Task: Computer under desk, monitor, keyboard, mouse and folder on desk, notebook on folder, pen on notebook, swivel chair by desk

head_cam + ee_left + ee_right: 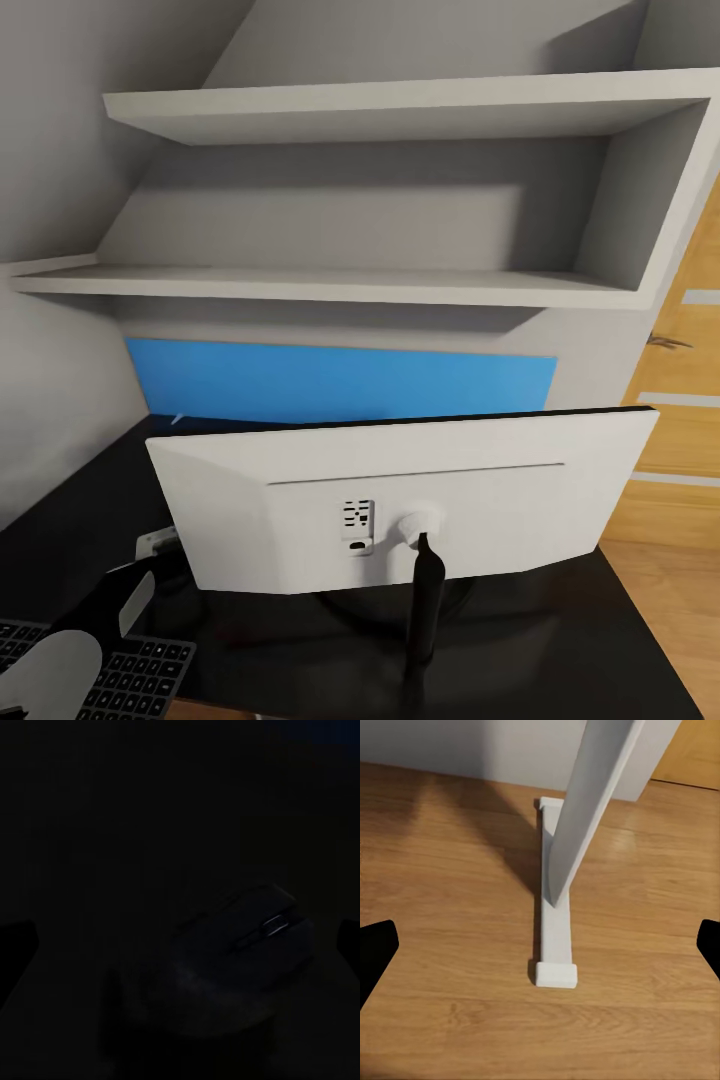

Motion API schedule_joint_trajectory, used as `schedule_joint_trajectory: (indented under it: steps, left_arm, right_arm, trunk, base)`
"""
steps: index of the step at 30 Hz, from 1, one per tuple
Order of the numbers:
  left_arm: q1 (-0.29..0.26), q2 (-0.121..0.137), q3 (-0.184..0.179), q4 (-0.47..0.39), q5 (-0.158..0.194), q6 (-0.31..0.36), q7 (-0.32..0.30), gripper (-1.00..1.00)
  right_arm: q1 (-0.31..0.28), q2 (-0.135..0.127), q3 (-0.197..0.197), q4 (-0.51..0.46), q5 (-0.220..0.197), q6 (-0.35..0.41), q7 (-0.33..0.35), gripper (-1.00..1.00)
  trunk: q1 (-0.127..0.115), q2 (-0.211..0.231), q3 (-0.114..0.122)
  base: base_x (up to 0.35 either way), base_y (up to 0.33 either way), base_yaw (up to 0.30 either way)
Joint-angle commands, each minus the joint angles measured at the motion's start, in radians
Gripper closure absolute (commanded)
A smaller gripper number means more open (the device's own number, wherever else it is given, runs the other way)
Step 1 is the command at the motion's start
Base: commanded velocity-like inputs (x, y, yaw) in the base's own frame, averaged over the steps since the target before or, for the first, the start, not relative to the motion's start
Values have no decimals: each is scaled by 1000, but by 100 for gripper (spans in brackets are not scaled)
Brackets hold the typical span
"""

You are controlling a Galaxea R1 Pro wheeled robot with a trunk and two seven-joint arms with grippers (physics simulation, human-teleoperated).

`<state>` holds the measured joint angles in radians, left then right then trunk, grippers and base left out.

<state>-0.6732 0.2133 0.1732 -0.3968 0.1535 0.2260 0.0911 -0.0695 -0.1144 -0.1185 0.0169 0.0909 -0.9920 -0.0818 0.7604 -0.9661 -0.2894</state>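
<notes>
Desk (80,500): glossy black top, set into a corner under two grey wall shelves (400,290), with a blue wall panel (340,385) behind it. Wooden floor (670,600) and a light wooden door or cabinet front at the robot's right. Monitor (400,500) stands on the desk with its white back toward the head camera; a black stand neck comes down from the round mount at its centre. Its round foot is mostly hidden behind the panel and merges with the black top.

Keyboard (140,675) lies on the desk at the near left edge of the head view, cut off by the frame, partly covered by the left arm (90,620).

Left gripper (160,545) reaches in just beside the monitor's lower left corner. Its fingers are partly hidden by the panel, so I cannot tell from there how far apart they stand. Left wrist view is almost black: a faint rounded shape with a small scroll wheel, the mouse (251,945), sits on the desk between two dark fingertip edges at the frame sides, which looks like a wide spread with nothing gripped.

Right wrist view: wooden floor (450,945), a white desk leg (585,802) rising from a flat white foot bar (553,937), grey wall behind. Right gripper (540,945) fingertips (375,952) sit at opposite frame edges, spread wide, holding nothing.
</notes>
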Motion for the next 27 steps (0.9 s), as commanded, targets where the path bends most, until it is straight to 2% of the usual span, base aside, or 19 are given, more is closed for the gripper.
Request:
schedule_joint_trajectory:
  steps: [1,15,27]
  left_arm:
    - [0,0,0,-2,11,6,4,-100]
    - [0,1,0,-2,10,4,0,-100]
    - [0,3,0,-2,10,5,1,-100]
  right_arm:
    - [-1,0,-4,2,10,-3,-7,-100]
    - [-1,-2,-4,2,10,2,-8,-100]
    - [-1,-2,-4,2,10,1,-8,-100]
  trunk:
    - [0,-1,-1]
    - [0,-1,-1]
    - [0,-1,-1]
  base:
    - [0,0,0]
    - [72,38,0]
    - [8,5,0]
